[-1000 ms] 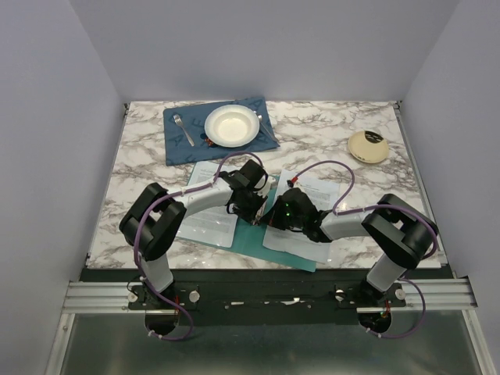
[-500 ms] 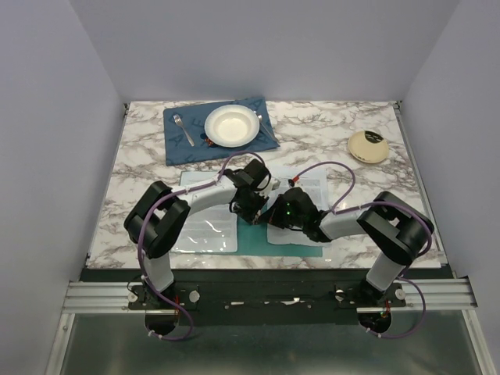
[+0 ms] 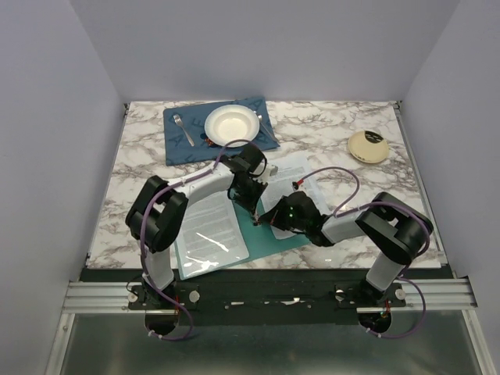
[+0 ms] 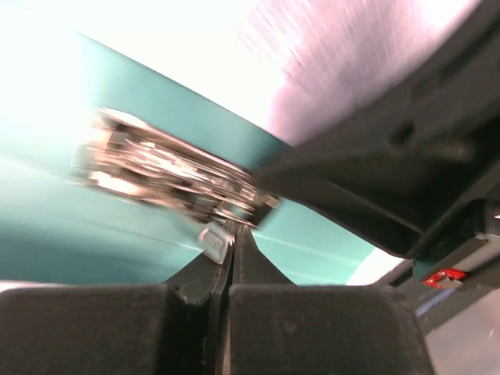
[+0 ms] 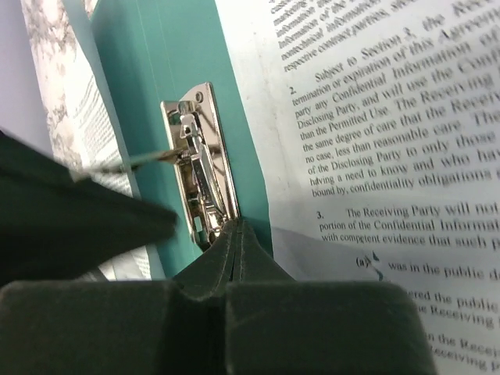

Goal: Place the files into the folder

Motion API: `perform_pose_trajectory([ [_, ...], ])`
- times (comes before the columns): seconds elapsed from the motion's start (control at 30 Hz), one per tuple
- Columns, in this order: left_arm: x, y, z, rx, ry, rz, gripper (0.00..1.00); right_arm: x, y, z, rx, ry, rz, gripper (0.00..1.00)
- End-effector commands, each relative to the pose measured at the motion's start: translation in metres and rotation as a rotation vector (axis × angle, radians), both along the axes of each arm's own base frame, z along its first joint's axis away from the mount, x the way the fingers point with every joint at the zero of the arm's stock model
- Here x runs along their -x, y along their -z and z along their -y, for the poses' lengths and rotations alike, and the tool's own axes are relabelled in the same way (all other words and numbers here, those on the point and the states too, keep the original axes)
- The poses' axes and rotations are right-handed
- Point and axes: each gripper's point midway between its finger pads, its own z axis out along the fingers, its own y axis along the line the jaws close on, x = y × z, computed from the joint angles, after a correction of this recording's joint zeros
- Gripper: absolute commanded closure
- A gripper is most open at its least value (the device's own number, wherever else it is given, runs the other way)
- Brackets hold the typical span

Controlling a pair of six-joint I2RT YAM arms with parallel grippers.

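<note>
The folder [image 3: 272,239] is laid open on the near middle of the table [image 3: 141,164], with its left flap reaching the near edge. A printed sheet [image 3: 209,238] is seen on that left flap. The files [image 3: 295,178] are spread on the right half, askew, with their far corner pointing far right. The clip [image 5: 199,156] is fixed along the spine, just left of the files' edge. Both arms are bent inward over the spine. The left gripper [image 3: 251,208] is pressed together, its tips set against the clip's near end; whether the clip's thin lever is pinched between them cannot be told. The right gripper [image 3: 264,219] is likewise closed with nothing seen between its fingers, and its tip is placed at the clip's base, beside the files. At the far left a placemat [image 3: 176,144] is laid with a plate [image 3: 231,125] and a fork [image 3: 183,129] on it. A cream disc [image 3: 368,146] is set well apart at the far right.
</note>
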Motion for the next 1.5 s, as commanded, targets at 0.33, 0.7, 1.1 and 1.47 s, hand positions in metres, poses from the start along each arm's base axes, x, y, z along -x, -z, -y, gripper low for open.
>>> perform_pose_trajectory([
  [0.33, -0.050, -0.027, -0.025, 0.058, -0.117, 0.112, 0.98, 0.053, 0.063, 0.055, 0.240, -0.004, -0.178, 0.99],
  [0.7, -0.059, -0.036, -0.033, 0.018, -0.106, 0.136, 0.95, 0.024, -0.015, 0.034, 0.156, -0.021, 0.017, 1.00],
  [1.1, -0.071, -0.047, -0.040, -0.011, -0.117, 0.174, 0.59, -0.038, -0.085, 0.133, 0.431, 0.200, 0.153, 0.41],
  [1.47, -0.058, -0.012, -0.046, -0.045, -0.062, 0.113, 0.54, -0.080, -0.042, 0.241, 0.594, 0.327, -0.103, 0.20],
])
